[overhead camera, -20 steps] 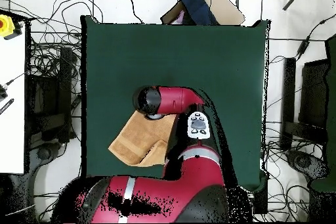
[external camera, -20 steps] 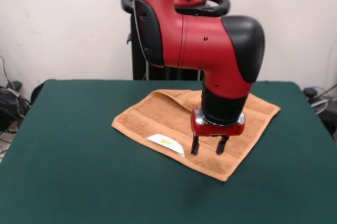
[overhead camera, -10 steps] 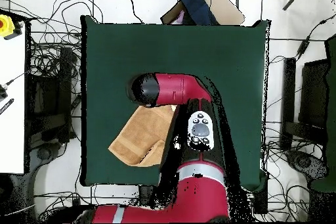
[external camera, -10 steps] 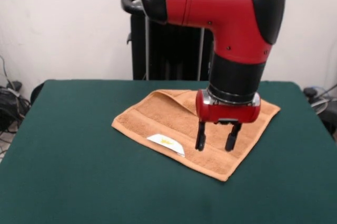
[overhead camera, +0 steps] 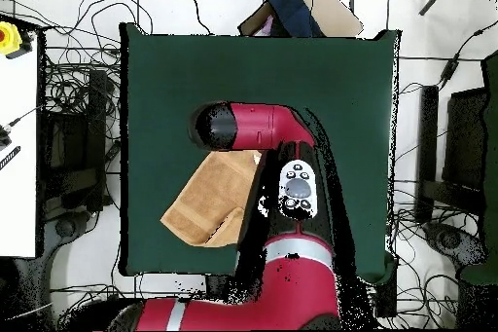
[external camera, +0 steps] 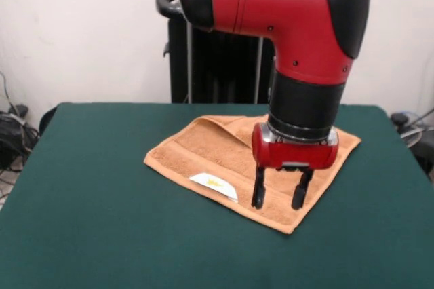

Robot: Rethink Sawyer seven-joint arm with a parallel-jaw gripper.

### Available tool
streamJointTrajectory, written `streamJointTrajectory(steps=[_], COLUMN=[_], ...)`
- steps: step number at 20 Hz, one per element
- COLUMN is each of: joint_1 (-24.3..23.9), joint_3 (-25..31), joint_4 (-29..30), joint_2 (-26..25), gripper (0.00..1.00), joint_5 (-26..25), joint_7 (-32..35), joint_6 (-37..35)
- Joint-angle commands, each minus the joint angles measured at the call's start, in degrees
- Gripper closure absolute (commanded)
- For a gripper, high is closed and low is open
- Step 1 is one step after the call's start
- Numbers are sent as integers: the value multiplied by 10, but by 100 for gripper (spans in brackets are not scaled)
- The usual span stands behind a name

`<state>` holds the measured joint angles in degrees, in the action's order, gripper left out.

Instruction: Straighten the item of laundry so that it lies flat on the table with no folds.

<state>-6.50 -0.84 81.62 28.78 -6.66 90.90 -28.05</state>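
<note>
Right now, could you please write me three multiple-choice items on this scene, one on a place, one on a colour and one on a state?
1. Where is the gripper in the front view?
A. Over the towel's near corner
B. Over bare table, clear of the towel
C. Out of the picture

2. What colour is the table?
A. White
B. Dark green
C. Red

3. How does the towel lie?
A. Rolled into a tube
B. Hanging off the table edge
C. Mostly spread, with a flap folded over at its far edge

Answers:
1. A: the jaws hang apart above the towel near its closest corner.
2. B: dark green cloth shows all round the orange-tan towel.
3. C: a folded flap shows at the far edge, and the white tag lies on the near part.
</note>
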Motion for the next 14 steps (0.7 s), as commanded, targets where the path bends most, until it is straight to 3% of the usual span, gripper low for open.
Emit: streamJointTrajectory(steps=[1,10,14], joint_1=[24,42,54], joint_3=[0,-15,-21], joint_4=[4,-20,-25], joint_2=[-92,-176,-189], gripper=[0,0,0], joint_5=[11,44,68], joint_7=[151,167,160], joint_6=[90,191,181])
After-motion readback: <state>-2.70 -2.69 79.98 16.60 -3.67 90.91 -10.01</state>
